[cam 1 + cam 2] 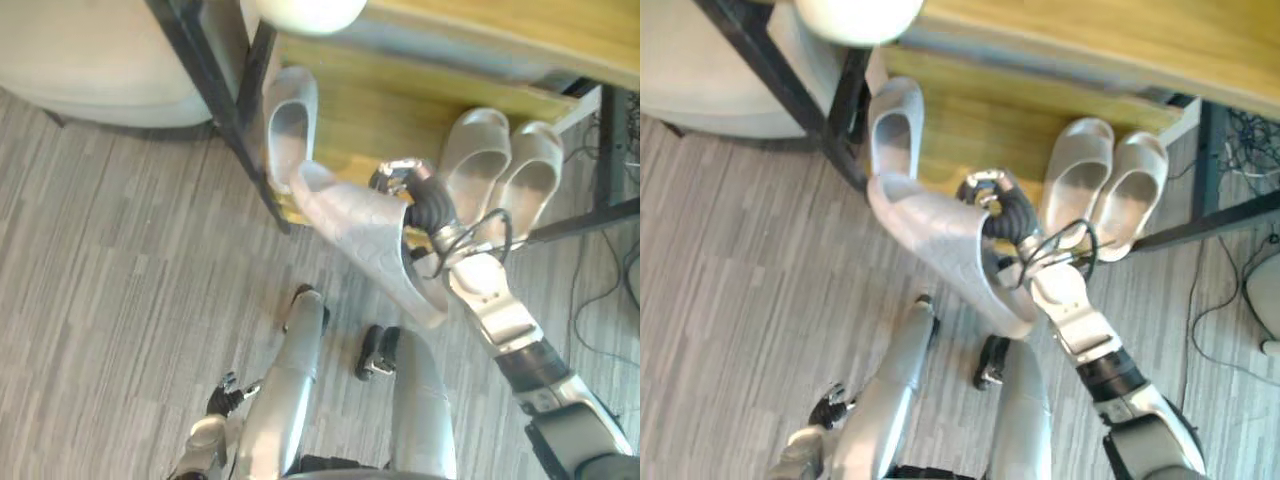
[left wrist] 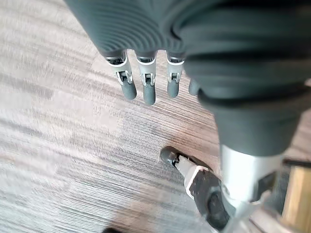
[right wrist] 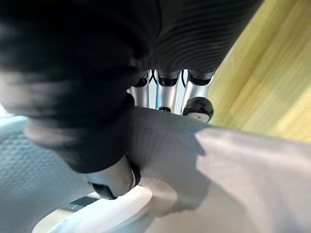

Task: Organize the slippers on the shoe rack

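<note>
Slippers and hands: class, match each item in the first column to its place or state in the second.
A left hand
B right hand
C slipper pair
D lone slipper

1 gripping the lifted slipper
2 open above the floor
3 on the shelf, right side
4 on the shelf, by the left post

Pairs: A-2, B-1, C-3, D-4
</note>
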### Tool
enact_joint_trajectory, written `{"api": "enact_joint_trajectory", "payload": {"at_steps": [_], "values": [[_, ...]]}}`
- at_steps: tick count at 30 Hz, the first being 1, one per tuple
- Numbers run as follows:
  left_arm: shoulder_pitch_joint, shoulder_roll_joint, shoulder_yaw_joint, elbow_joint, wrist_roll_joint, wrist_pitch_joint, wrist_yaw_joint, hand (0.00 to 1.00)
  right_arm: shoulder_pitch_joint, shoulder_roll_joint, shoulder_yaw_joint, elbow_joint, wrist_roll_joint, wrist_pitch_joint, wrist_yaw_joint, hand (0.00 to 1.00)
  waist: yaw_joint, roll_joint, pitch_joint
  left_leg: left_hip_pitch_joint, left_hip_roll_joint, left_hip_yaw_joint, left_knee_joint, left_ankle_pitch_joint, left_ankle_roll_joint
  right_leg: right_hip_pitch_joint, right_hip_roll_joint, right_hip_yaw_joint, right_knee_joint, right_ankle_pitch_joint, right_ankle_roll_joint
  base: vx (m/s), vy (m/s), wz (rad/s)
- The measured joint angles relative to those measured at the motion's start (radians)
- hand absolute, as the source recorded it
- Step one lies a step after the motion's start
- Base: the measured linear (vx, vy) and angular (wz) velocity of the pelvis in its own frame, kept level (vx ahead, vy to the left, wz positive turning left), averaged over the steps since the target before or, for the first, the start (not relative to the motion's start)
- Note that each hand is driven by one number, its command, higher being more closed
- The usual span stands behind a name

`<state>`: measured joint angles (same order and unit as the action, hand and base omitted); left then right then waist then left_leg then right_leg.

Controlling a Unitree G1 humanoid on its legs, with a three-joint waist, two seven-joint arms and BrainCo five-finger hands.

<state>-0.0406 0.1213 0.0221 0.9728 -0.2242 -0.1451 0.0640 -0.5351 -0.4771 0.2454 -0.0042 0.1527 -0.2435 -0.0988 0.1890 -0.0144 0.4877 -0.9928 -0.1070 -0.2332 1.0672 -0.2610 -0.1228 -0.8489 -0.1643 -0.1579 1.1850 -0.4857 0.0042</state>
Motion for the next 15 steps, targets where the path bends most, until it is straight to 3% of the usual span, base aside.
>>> {"api": "enact_joint_trajectory", "payload": {"at_steps": [4, 12, 15], "values": [[-0.022, -0.012, 0.003, -0.014, -0.016, 0.004, 0.012, 0.00, -0.069, 0.041, -0.073, 0.056, -0.018, 0.013, -0.087, 1.00, 0.016, -0.002, 0.025, -0.065, 0.007, 0.001, 0.035, 0.002, -0.004, -0.061, -0.013, -0.016, 0.058, -0.017, -0.012, -0.10, -0.031, 0.13], [-0.025, -0.028, 0.037, -0.049, -0.016, 0.004, 0.068, 0.00, -0.234, 0.121, -0.200, 0.214, -0.142, 0.098, -0.304, 1.00, 0.032, -0.003, 0.025, -0.136, 0.011, -0.012, 0.079, 0.001, -0.025, -0.132, -0.023, -0.038, 0.126, -0.046, -0.035, -0.05, -0.013, 0.05], [-0.025, -0.028, 0.038, -0.051, -0.016, 0.005, 0.077, 0.00, -0.280, 0.134, -0.236, 0.273, -0.155, 0.130, -0.353, 1.00, 0.034, -0.003, 0.025, -0.146, 0.011, -0.019, 0.098, -0.005, -0.033, -0.136, -0.023, -0.046, 0.144, -0.062, -0.036, -0.03, 0.006, 0.04]]}}
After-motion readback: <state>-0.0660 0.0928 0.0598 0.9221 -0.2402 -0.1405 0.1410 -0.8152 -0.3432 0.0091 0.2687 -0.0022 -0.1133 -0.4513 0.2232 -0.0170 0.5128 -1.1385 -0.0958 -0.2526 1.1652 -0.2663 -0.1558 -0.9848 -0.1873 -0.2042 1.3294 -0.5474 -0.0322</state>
